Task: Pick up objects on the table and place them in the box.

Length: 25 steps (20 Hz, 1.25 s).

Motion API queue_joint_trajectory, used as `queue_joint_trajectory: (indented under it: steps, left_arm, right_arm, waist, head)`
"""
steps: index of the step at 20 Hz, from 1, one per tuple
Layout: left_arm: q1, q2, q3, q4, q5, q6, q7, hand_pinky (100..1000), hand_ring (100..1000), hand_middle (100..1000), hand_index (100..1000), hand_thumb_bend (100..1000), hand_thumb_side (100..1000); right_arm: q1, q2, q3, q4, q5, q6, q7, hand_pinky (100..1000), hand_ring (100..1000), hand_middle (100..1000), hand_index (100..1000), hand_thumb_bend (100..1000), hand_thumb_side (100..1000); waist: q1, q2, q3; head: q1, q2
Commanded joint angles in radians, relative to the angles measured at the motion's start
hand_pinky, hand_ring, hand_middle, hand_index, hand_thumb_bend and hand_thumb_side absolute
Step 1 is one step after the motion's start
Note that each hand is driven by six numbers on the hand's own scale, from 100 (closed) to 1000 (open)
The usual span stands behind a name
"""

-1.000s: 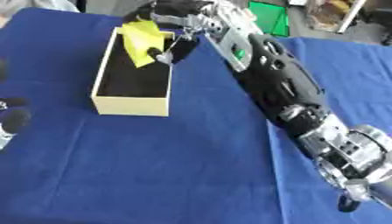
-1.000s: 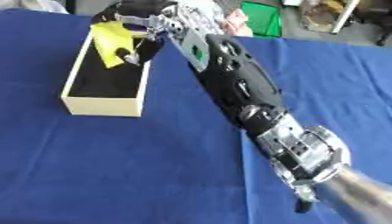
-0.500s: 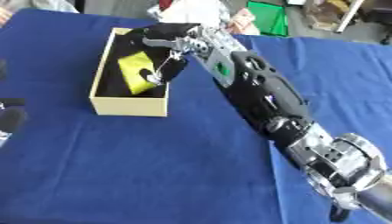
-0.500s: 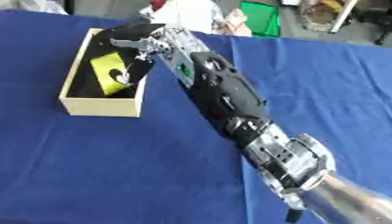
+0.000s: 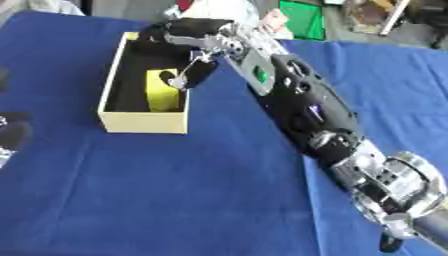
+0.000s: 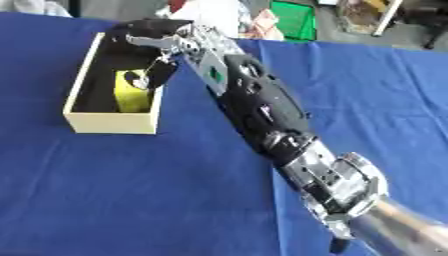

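Left eye view: our left hand (image 5: 13,134) idles at 9 o'clock, fingers unclear. Yellow block (image 5: 162,90) stands inside box (image 5: 143,121) on blue surface (image 5: 175,200), at 7 o'clock beneath right hand (image 5: 188,42), fingers spread, block seemingly released.

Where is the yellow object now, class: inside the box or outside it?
Inside: the yellow object sits on the box's dark floor, between its cream walls.

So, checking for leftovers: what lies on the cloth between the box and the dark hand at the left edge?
Nothing: in the left eye view only bare blue cloth lies between the box and the left robot hand.
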Motion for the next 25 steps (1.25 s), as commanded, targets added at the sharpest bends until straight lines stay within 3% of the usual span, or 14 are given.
queue_joint_trajectory:
  steps: [1, 7, 12, 16, 25]
  left_arm:
    - [-0.003, 0.016, 0.016, -0.012, 0.002, 0.0, 0.011, 718, 1000, 931, 942, 744, 594]
    - [0.007, 0.02, 0.03, -0.011, 0.0, 0.005, 0.029, 716, 1000, 925, 939, 726, 606]
    - [0.011, 0.02, 0.036, -0.011, 0.001, 0.011, 0.042, 716, 1000, 924, 937, 718, 609]
    - [0.014, 0.019, 0.04, -0.01, -0.001, 0.016, 0.047, 712, 1000, 914, 936, 703, 613]
    - [0.023, 0.015, 0.043, -0.009, -0.003, 0.021, 0.047, 710, 1000, 907, 936, 693, 620]
  right_arm:
    - [0.009, -0.102, -0.031, -0.108, -0.122, 0.012, -0.061, 902, 1000, 969, 1000, 100, 100]
    - [0.159, -0.271, -0.109, -0.26, -0.384, 0.093, -0.235, 851, 999, 914, 1000, 100, 126]
    - [0.339, -0.351, -0.204, -0.359, -0.573, 0.159, -0.372, 825, 994, 886, 1000, 100, 268]
    - [0.458, -0.356, -0.28, -0.402, -0.667, 0.196, -0.467, 809, 992, 870, 1000, 100, 371]
    - [0.608, -0.3, -0.368, -0.412, -0.78, 0.223, -0.581, 797, 993, 866, 1000, 100, 432]
  waist:
    - [0.011, -0.021, -0.015]
    - [0.015, -0.02, -0.061]
    - [0.019, -0.016, -0.091]
    - [0.026, -0.013, -0.107]
    - [0.037, -0.012, -0.133]
  head:
    - [0.018, -0.001]
    - [0.049, -0.004]
    - [0.07, -0.003]
    - [0.077, 0.003]
    - [0.077, 0.019]
